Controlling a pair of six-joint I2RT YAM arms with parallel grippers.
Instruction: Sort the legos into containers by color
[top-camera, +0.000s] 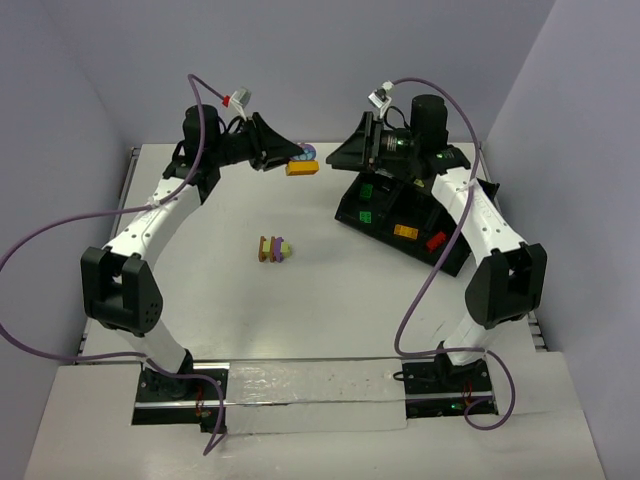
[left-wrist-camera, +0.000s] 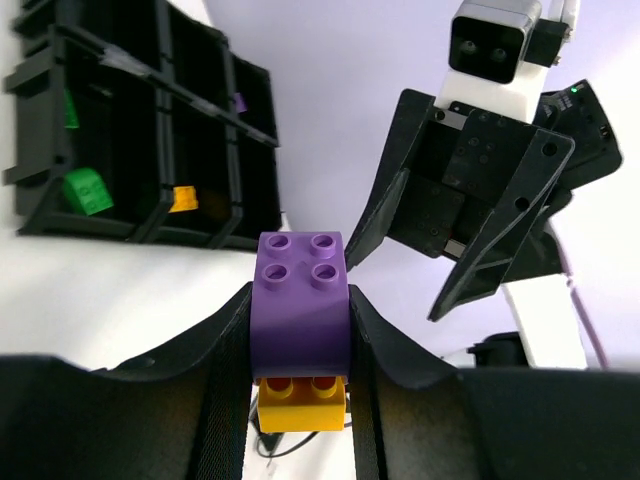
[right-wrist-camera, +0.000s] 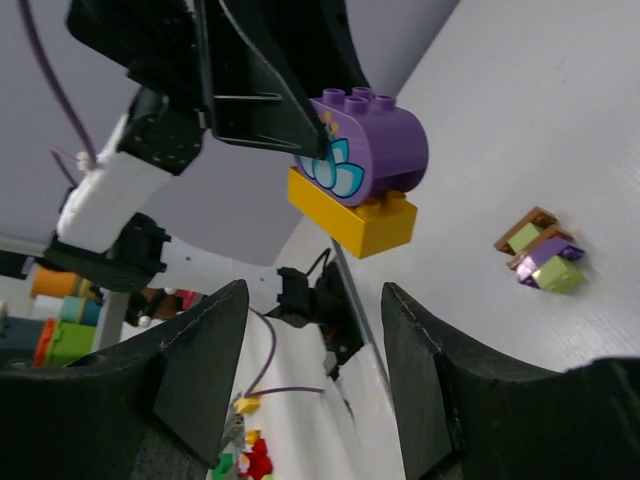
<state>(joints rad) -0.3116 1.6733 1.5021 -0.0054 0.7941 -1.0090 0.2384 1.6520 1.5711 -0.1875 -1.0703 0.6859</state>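
The left gripper (left-wrist-camera: 300, 335) is closed on a purple brick (left-wrist-camera: 300, 275), pinching it by two opposite sides and holding it in the air above the far part of the counter (top-camera: 200, 300). An orange brick (left-wrist-camera: 302, 402) is pressed onto the purple brick and hangs free of the fingers. The right gripper (right-wrist-camera: 312, 300) faces the pair from just beside it, with its jaws apart and nothing between them.

Both bricks look light, hard and rigid. Their glossy walls would likely slip under a shallow pinch. The purple brick's curved back gives poor purchase, so the orange brick's flat long sides seem the best place to take hold. From there it could be pulled straight off the studs.

The left fingers sit close to the seam, which leaves little room there.

A mixed cluster (top-camera: 273, 249) lies mid-counter, well apart from both grippers.

The tray (left-wrist-camera: 100, 225) sits under the right arm. It holds green bricks (left-wrist-camera: 88, 190), an orange one (left-wrist-camera: 183, 198) and a red one (top-camera: 435, 240) in separate compartments.
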